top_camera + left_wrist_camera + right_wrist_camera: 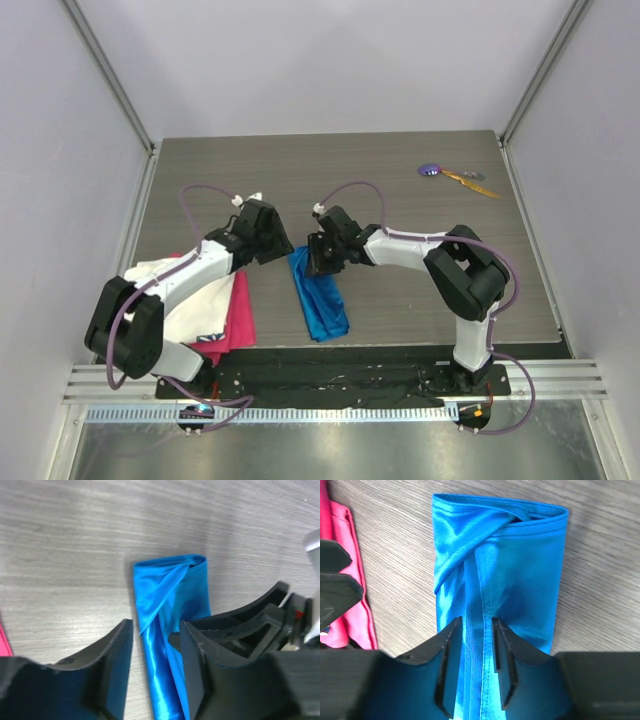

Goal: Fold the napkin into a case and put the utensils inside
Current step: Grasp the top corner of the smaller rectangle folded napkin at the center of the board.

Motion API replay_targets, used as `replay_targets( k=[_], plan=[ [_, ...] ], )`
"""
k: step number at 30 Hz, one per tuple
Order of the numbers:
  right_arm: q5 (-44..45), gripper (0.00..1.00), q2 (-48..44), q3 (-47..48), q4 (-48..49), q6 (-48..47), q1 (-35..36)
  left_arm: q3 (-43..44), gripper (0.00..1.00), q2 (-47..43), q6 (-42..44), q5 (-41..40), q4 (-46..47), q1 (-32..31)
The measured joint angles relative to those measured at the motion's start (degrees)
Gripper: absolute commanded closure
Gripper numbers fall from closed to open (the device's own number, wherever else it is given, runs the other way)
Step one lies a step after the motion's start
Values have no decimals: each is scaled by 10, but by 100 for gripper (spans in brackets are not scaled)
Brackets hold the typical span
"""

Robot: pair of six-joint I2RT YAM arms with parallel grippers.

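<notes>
I see the napkin [320, 298] folded narrow, the utensils [455, 176] well apart and not inside; left gripper [155, 630] jaws spread, right gripper [476, 625] jaws narrowed, grip unclear.

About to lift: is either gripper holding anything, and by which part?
The right gripper sits narrowly parted over the napkin, astride its middle lengthwise fold, but a firm pinch cannot be told. The left gripper is open over it, holding nothing.

Blue napkin [520, 565] between close-set fingers [445, 652]
</notes>
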Motion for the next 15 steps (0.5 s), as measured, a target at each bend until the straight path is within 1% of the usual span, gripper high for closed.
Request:
replay_targets(
  k=[2, 3, 7, 15],
  plan=[
    [9, 59, 0, 12, -20, -16, 3, -10, 62, -7, -4, 1, -1, 1],
    [14, 59, 0, 17, -29, -23, 5, -15, 66, -7, -6, 1, -1, 1],
    [34, 58, 0, 30, -59, -41, 18, -35, 75, 5, -21, 13, -5, 3],
    [80, 59, 18, 64, -98, -59, 51, -39, 76, 50, -41, 33, 3, 5]
  ],
)
